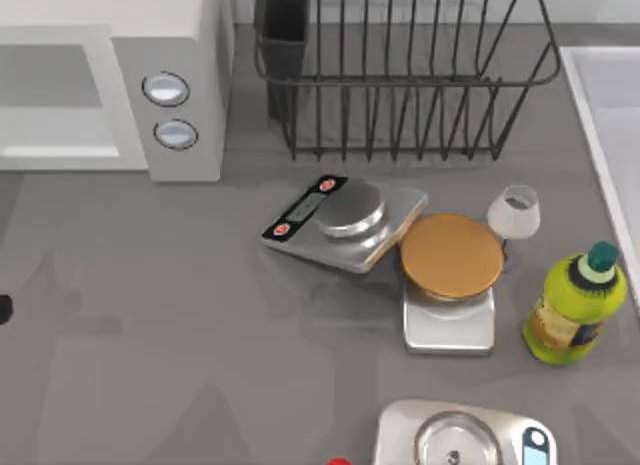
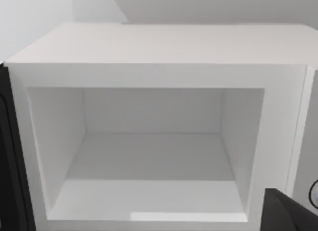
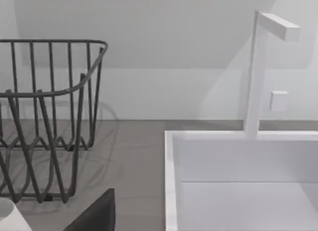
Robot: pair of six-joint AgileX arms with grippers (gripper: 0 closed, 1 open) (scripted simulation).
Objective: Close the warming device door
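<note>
Three views. Top view: microwave [image 1: 110, 75] sits at the far left of the grey surface [image 1: 150, 315], its grey control panel with two silver knobs [image 1: 170, 110] facing the camera. Right of it stands a dark wire dish rack [image 1: 400, 75]. Mid-surface: a flat silver kitchen scale [image 1: 345, 223], beside it another scale carrying a round wooden disc [image 1: 451, 255], a small clear glass [image 1: 514, 213] just right of the disc, and a yellow-green bottle with a green cap [image 1: 575, 307] near the right edge. A third scale [image 1: 465, 437] is at the near edge. White sink [image 1: 605, 115] at far right.

Left wrist view: microwave [image 2: 159, 47] faces the camera, cavity [image 2: 149, 156] fully exposed; the door [image 2: 11, 156] stands swung out, seen edge-on as a dark strip. A dark piece of the left gripper [image 2: 290, 213] shows at the corner; can't tell if its fingers are apart or together.

Right wrist view: dish rack [image 3: 44, 121], sink [image 3: 238, 181] with a white tap [image 3: 258, 72]. Dark part of the right gripper [image 3: 97, 216] low in frame; finger state can't be told.
</note>
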